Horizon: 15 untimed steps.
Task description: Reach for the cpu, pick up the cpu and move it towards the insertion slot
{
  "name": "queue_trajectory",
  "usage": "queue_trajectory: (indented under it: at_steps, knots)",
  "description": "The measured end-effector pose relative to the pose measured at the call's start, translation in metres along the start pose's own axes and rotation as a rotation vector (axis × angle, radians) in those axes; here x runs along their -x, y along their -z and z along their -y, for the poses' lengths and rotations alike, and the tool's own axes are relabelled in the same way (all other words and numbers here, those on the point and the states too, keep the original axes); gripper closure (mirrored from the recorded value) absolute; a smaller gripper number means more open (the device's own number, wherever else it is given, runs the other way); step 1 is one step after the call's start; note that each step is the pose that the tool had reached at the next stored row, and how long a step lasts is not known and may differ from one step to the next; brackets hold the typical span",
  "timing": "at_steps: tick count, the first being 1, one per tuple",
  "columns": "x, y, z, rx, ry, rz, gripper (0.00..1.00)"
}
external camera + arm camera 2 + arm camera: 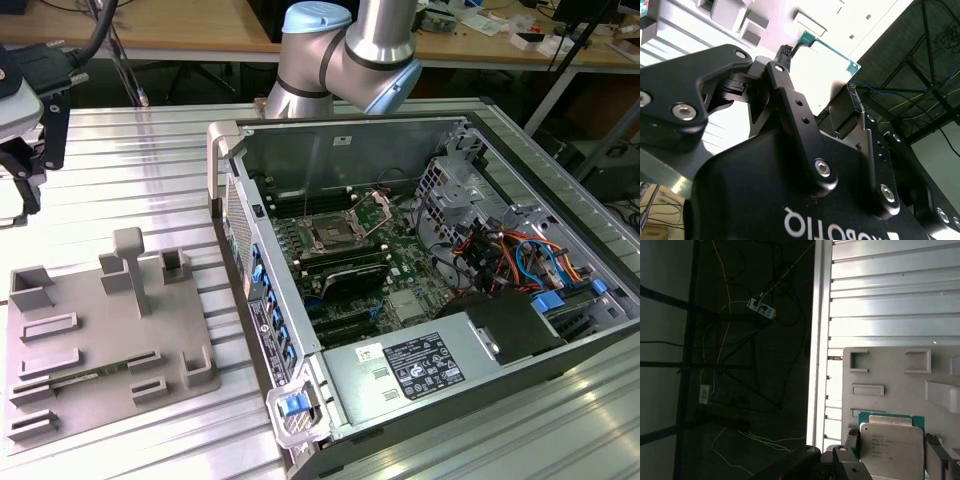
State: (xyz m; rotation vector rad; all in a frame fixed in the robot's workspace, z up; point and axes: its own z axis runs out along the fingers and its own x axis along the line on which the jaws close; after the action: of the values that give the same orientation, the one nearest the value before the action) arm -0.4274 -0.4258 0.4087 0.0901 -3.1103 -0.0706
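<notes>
You have the gripper (817, 75) closed on the cpu (830, 60). Its two black fingers (785, 75) press against opposite edges of the chip, and the chip's flat face stands between them. In the first wrist view the same grip shows from the other side. The pale metal top of the cpu (892, 445), with a strip of green board edge above it, sits between one finger (852, 442) and the other.

The chip is in the air, not resting on anything. Behind it in the first wrist view lies the grey tray (890, 375) with its raised frames and blocks. Beyond that you can see the ribbed metal table (890, 295) and its edge, with dark floor and loose cables past it.

In the exterior view your arm (345, 50) bends at its silver-and-blue joint behind the open computer case (430, 300). Its tool end (35, 110) hangs at the exterior view's left edge, above the table on the far side of the tray (100, 340). I cannot make out the chip itself there.

The insertion slot (330, 237) lies inside the case on the green board, with its silver frame around a dark centre. It is well apart from the tool end, toward the exterior view's right.
</notes>
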Motion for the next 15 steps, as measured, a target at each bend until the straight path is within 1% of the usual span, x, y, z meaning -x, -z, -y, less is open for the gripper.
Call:
queue_trajectory:
  at_steps: [15]
  knots:
    - [0.0013,0.0060,-0.0002,0.0000,0.000,-0.0002,0.45]
